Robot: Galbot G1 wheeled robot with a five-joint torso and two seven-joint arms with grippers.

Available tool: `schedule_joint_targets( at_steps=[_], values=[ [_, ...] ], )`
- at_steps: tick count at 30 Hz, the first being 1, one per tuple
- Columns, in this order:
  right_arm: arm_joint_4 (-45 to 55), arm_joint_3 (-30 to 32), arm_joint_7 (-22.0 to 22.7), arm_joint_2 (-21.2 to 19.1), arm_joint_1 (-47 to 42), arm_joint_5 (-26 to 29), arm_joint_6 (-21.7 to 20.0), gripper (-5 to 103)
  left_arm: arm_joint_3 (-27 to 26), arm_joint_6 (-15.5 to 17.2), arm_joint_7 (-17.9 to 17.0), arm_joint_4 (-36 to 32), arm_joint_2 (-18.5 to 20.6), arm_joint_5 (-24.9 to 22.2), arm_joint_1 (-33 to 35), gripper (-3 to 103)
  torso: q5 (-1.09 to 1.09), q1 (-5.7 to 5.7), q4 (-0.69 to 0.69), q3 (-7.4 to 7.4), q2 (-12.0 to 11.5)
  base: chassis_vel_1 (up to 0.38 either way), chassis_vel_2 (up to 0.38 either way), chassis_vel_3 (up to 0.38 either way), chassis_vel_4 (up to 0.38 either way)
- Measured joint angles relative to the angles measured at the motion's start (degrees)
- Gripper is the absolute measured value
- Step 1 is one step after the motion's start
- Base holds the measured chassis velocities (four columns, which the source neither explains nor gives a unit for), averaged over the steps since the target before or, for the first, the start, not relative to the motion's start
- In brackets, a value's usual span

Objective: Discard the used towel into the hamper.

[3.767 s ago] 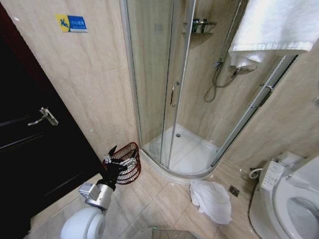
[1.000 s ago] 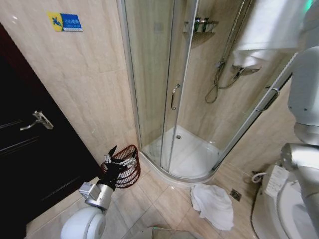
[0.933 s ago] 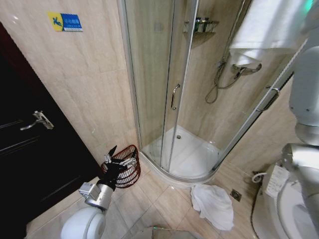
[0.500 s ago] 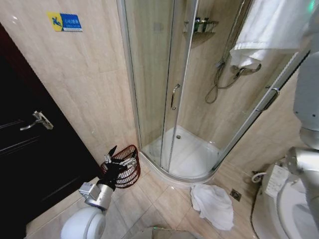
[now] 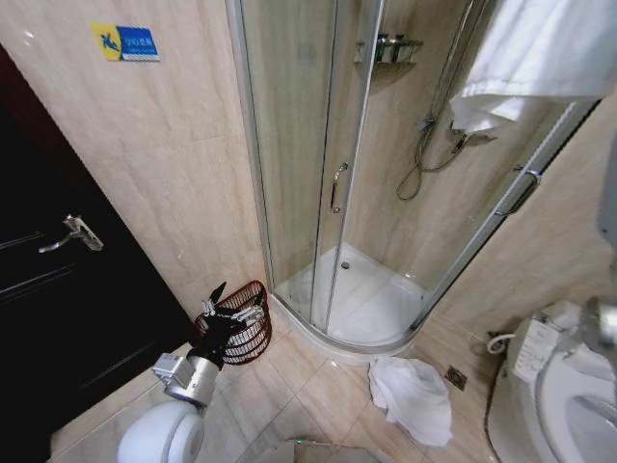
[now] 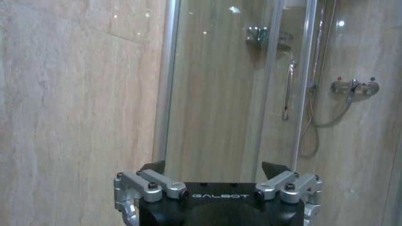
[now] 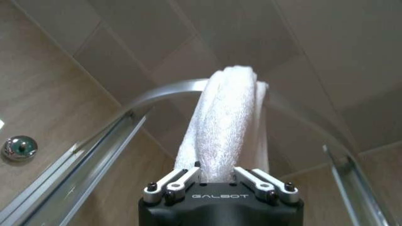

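Observation:
A white towel (image 5: pixel 540 48) hangs over the curved top rail of the shower enclosure at the upper right. In the right wrist view my right gripper (image 7: pixel 217 172) is raised to that rail and shut on the folded towel (image 7: pixel 223 127), which runs up between its fingers. A second white towel (image 5: pixel 413 395) lies crumpled on the floor tiles by the shower base. The hamper (image 5: pixel 256 340), a dark red wire basket, stands on the floor against the wall at lower left. My left gripper (image 5: pixel 231 309) hangs open just in front of it, its fingers (image 6: pixel 154 165) spread wide with nothing between them.
A glass shower cabin (image 5: pixel 337 193) with a handle fills the middle. A dark door (image 5: pixel 58 270) with a lever handle is at the left. A toilet (image 5: pixel 564 395) stands at the lower right, and a floor drain (image 5: pixel 456 377) lies beside the crumpled towel.
My right arm, large at the right edge a second ago, has swung almost out of the head view. The hung towel now sits tilted on the rail. The left arm is still.

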Motion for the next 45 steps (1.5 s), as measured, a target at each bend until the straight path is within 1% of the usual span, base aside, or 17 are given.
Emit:
schedule_joint_targets(
  at_steps=[3,4,7,13,17,18,21,22,24,25,30,31,33,34,37,38,45],
  values=[
    [4.8,3.6,0.2,-3.2,-5.4,2.8,-0.6,8,0.0,0.0,0.0,0.0,0.0,0.0,0.0,100,0.01,0.0,-0.01,0.0,0.0,0.0,0.0,0.0,0.0],
    [4.8,3.6,0.2,-3.2,-5.4,2.8,-0.6,8,0.0,0.0,0.0,0.0,0.0,0.0,0.0,100,0.01,0.0,-0.01,0.0,0.0,0.0,0.0,0.0,0.0],
    [8.9,7.0,0.5,-5.6,-11.3,4.8,-1.0,8,0.0,0.0,0.0,0.0,0.0,0.0,0.0,100,0.02,0.0,0.0,0.0,0.0,0.0,0.0,0.0,0.0],
    [12.4,12.2,0.6,-7.4,-19.1,6.6,-1.2,8,0.0,0.0,0.0,0.0,0.0,0.0,0.0,100,0.0,0.0,0.0,0.0,0.0,0.0,0.0,0.0,0.0],
    [15.9,18.1,0.5,-8.5,-29.6,8.1,-0.9,8,0.0,0.0,0.0,0.0,0.0,0.0,0.0,100,0.0,0.0,-0.01,0.0,0.0,0.0,0.0,0.0,0.0],
    [15.9,18.1,0.5,-8.5,-29.6,8.1,-0.9,8,0.0,0.0,0.0,0.0,0.0,0.0,0.0,100,0.0,0.0,-0.01,0.0,0.0,0.0,0.0,0.0,0.0],
    [18.6,21.6,0.8,-8.6,-37.9,9.0,-0.1,8,0.0,0.0,0.0,0.0,0.0,0.0,0.0,100,0.02,0.0,0.01,0.0,0.0,0.0,0.0,0.0,0.0],
    [18.6,21.6,0.8,-8.6,-37.9,9.0,-0.1,8,0.0,0.0,0.0,0.0,0.0,0.0,0.0,100,0.02,0.0,0.01,0.0,0.0,0.0,0.0,0.0,0.0],
    [20.7,24.9,0.9,-8.2,-43.5,9.4,0.2,8,0.0,0.0,0.0,0.0,0.0,0.0,0.0,100,0.0,-0.01,0.0,0.0,0.0,0.0,0.0,0.0,0.0],
    [20.7,24.9,0.9,-8.2,-43.5,9.4,0.2,8,0.0,0.0,0.0,0.0,0.0,0.0,0.0,100,0.0,-0.01,0.0,0.0,0.0,0.0,0.0,0.0,0.0],
    [25.2,35.0,0.3,-5.6,-55.9,9.5,0.7,8,0.0,0.0,0.0,0.0,0.0,0.0,0.0,100,-0.02,-0.01,-0.03,0.0,0.0,0.0,0.0,0.0,0.0],
    [25.2,35.0,0.3,-5.6,-55.9,9.5,0.7,8,0.0,0.0,0.0,0.0,0.0,0.0,0.0,100,-0.02,-0.01,-0.03,0.0,0.0,0.0,0.0,0.0,0.0],
    [27.0,37.3,0.2,-3.7,-60.2,9.8,0.7,8,0.0,0.0,0.0,0.0,0.0,0.0,0.0,100,0.03,-0.01,-0.01,0.0,0.0,0.0,0.0,0.0,0.0],
    [27.9,38.4,0.0,-2.8,-62.1,9.7,0.7,8,0.0,0.0,0.0,0.0,0.0,0.0,0.0,100,0.0,0.0,0.02,0.0,0.0,0.0,0.0,0.0,0.0],
    [29.7,40.1,-0.7,-1.1,-65.7,9.3,0.7,8,0.0,0.0,0.0,0.0,0.0,0.0,0.0,100,-0.01,0.0,0.0,0.0,0.0,0.0,0.0,0.0,0.0],
    [29.7,40.1,-0.7,-1.1,-65.7,9.3,0.7,8,0.0,0.0,0.0,0.0,0.0,0.0,0.0,100,-0.01,0.0,0.0,0.0,0.0,0.0,0.0,0.0,0.0],
    [32.9,41.6,-2.7,4.3,-72.2,5.8,2.7,8,0.0,0.0,0.0,0.0,0.0,0.0,0.0,100,0.01,0.0,0.0,0.0,0.0,0.0,0.0,0.0,0.0]
  ],
)
